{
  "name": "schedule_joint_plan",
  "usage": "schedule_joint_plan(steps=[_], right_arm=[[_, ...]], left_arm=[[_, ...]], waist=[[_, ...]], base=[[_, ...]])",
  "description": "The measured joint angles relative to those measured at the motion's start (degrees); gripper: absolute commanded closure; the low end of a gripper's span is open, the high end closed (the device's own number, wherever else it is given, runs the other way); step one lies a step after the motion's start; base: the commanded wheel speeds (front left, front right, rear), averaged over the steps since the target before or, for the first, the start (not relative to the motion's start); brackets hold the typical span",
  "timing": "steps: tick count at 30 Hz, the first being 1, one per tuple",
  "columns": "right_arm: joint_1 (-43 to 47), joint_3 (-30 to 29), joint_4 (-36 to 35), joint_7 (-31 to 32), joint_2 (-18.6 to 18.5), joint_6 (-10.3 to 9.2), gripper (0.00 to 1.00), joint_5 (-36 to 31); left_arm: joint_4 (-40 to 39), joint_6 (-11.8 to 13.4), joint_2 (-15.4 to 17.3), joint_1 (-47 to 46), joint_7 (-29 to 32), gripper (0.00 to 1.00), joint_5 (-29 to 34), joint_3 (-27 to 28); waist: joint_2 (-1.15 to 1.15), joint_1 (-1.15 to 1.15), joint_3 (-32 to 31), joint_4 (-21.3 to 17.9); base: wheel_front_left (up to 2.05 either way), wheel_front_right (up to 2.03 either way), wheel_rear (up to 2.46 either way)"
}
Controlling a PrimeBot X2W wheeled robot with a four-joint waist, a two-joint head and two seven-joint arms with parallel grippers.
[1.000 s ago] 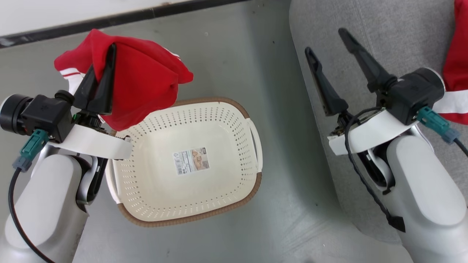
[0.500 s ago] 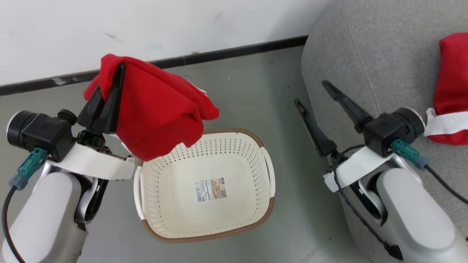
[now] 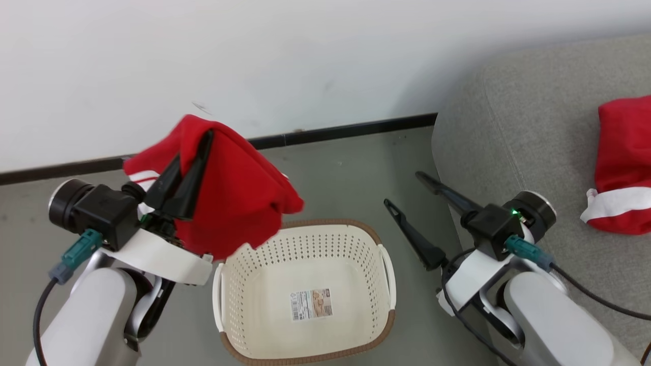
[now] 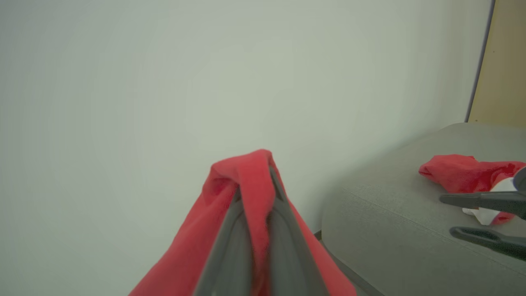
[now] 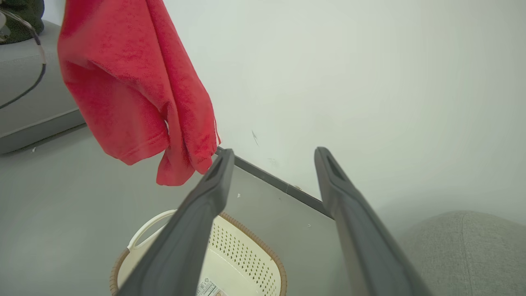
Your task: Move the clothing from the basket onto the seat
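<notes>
My left gripper [image 3: 203,140] is shut on a red garment [image 3: 239,198], which hangs in the air above the left rim of the cream basket [image 3: 374,315]; the cloth drapes over both fingers [image 4: 257,197]. The basket's inside holds no cloth, its label sticker [image 3: 310,304] bare. A second red garment with a white band [image 3: 623,162] lies on the grey seat [image 3: 513,132] at the right. My right gripper [image 3: 404,189] stands open between basket and seat with nothing in it, its fingers [image 5: 213,193] apart over the basket rim [image 5: 250,238] and the hanging garment [image 5: 131,90] up left.
The basket stands on a grey floor [image 3: 335,178] before a white wall [image 3: 254,61] with a dark baseboard [image 3: 351,129]. The seat's rounded edge [image 4: 370,213] lies close to my right arm. A dark object and a cable [image 5: 20,24] rest on a grey surface.
The head camera has tilted up, so wall fills more of the view. My left gripper has lifted the red garment higher above the basket. The right gripper stays open.
</notes>
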Motion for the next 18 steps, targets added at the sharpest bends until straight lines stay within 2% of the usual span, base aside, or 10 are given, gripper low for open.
schedule_joint_plan(steps=[18], right_arm=[[1.32,16.8,1.66,0.01,-1.87,0.0,0.0,6.49]], left_arm=[[-6.14,-2.13,-1.03,2.1,6.05,1.0,-0.43,-6.71]], waist=[[0.0,0.0,-9.16,3.02]], base=[[0.0,0.0,0.0]])
